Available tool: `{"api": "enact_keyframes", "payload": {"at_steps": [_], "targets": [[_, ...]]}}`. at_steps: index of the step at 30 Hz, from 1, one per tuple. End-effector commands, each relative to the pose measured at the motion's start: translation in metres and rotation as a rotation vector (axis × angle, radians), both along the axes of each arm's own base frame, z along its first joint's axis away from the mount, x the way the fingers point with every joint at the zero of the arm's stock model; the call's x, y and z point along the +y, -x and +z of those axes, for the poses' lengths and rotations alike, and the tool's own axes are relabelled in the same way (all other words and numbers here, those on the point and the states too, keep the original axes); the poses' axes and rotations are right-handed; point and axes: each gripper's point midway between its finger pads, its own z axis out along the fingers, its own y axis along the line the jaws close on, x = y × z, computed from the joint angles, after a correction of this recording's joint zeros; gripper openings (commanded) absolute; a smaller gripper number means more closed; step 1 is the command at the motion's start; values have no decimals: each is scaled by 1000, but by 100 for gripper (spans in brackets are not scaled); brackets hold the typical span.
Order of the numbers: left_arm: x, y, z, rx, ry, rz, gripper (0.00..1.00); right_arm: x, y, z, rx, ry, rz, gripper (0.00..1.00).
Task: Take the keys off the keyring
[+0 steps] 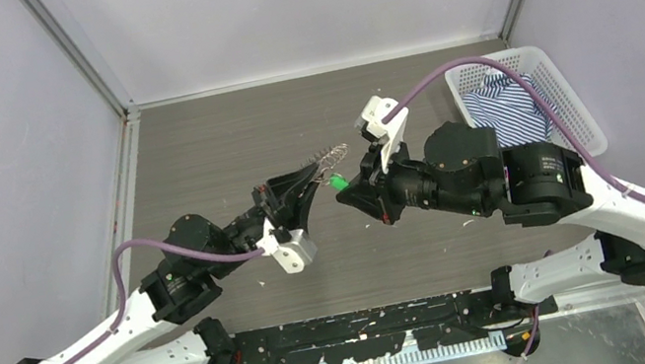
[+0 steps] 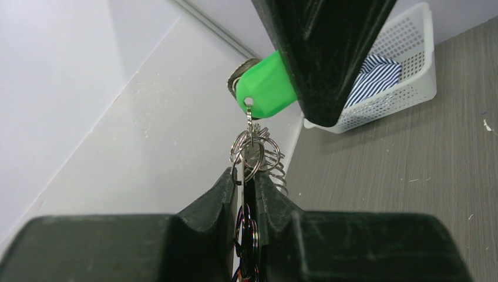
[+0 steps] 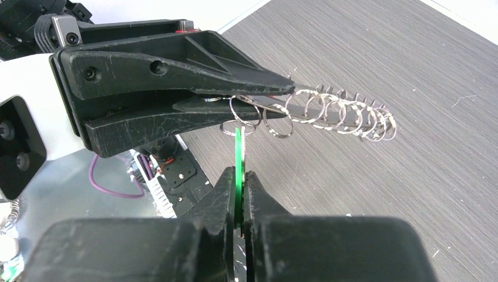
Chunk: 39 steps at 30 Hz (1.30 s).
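No text, labels, brands or numbers readable anywhere; green key head point(image 2: 267, 88) in right claw point(image 3: 238, 176) shows plain face.

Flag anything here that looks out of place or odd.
A crumpled striped cloth sits in the white basket at the table's far right, unrelated to keys, and the right arm's purple cable passes above it. White flecks dot the tabletop. The keys hang between the left claw and right claw, off the table.

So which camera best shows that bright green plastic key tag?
Left wrist: the bright green plastic tag faces it flat, hole visible. The right wrist sees only its thin edge; the top view, a green speck.
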Motion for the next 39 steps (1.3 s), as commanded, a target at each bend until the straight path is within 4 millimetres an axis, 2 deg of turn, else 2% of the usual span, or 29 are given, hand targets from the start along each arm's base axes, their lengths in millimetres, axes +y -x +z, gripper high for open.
{"api": "enact_keyframes", "payload": {"at_steps": [1, 6, 16, 20, 26, 33, 39], "targets": [[8, 9, 22, -24, 24, -24, 0, -11, 3, 36, -48, -52, 13, 1], [5, 15, 17, -32, -10, -60, 0, -6, 5, 41, -52, -23, 41, 1], [0, 14, 2, -66, -62, -56, 0, 7, 3, 45, -62, 32, 67, 1], [12, 14, 20, -81, 70, -30, 0, 1, -2, 46, -72, 38, 34, 1], [23, 22, 29, -87, 195, -47, 0, -7, -2, 57, -92, -11, 23, 1], [35, 26, 37, -64, 344, -61, 0, -2, 10, 61, -82, -41, 94, 1], [59, 24, 53, -8, 537, -36, 0, 2, 22, 63, -73, -69, 161, 1]]}}
